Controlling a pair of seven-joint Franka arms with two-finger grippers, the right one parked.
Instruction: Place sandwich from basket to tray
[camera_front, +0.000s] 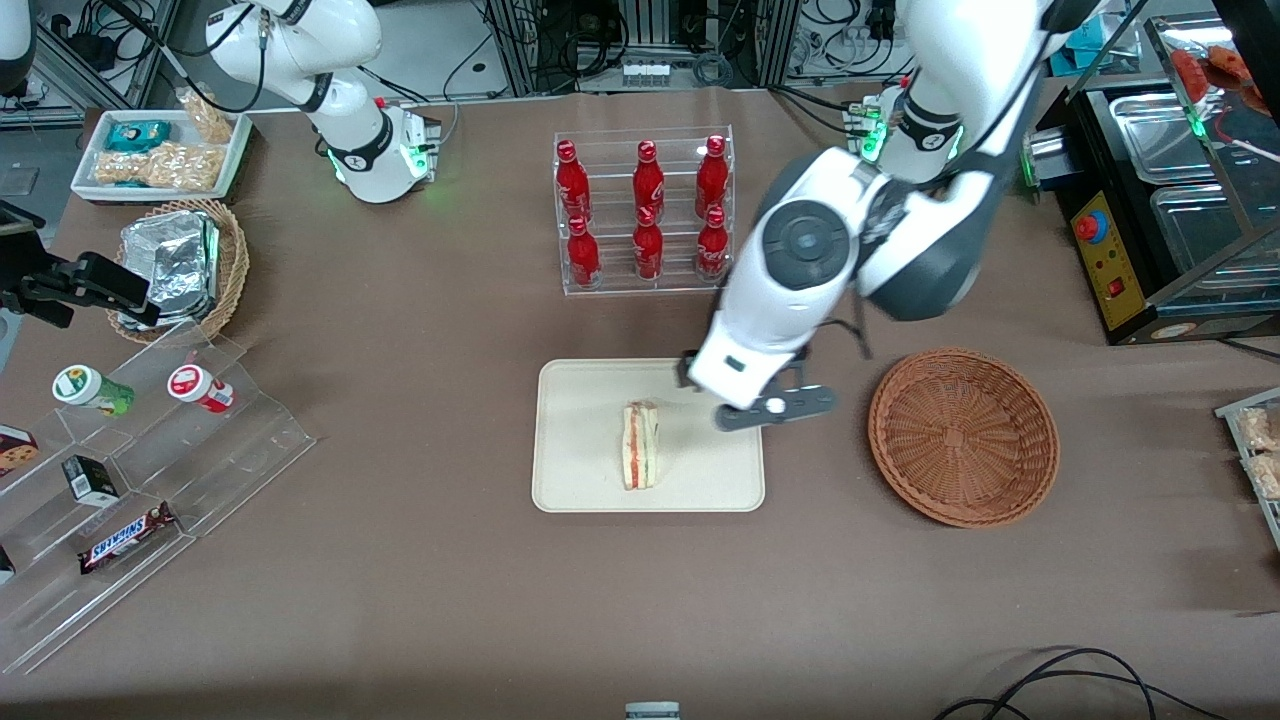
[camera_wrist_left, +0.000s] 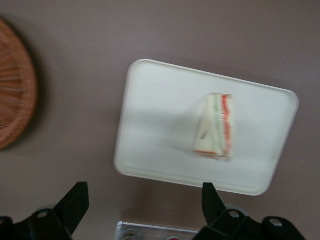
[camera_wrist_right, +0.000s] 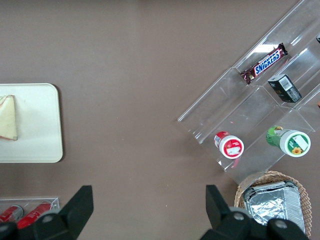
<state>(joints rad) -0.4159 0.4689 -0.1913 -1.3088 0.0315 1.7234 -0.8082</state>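
Observation:
The sandwich (camera_front: 640, 445) (camera_wrist_left: 216, 127) (camera_wrist_right: 7, 117), a white bread wedge with red and green layers, lies on its side near the middle of the cream tray (camera_front: 580, 400) (camera_wrist_left: 160, 110) (camera_wrist_right: 40, 125). The reddish-brown wicker basket (camera_front: 962, 437) (camera_wrist_left: 12, 85) sits beside the tray toward the working arm's end, with nothing showing inside it. My gripper (camera_front: 722, 385) (camera_wrist_left: 145, 200) hovers above the tray's edge nearest the basket, a little farther from the front camera than the sandwich. It is open and its fingers (camera_wrist_left: 75, 200) hold nothing.
A clear rack of red bottles (camera_front: 645, 210) (camera_wrist_left: 150, 231) stands farther from the front camera than the tray. Toward the parked arm's end are a stepped acrylic stand (camera_front: 150, 450) (camera_wrist_right: 260, 100) with snacks, a pale basket of foil packs (camera_front: 185, 265) and a white snack tray (camera_front: 160, 150).

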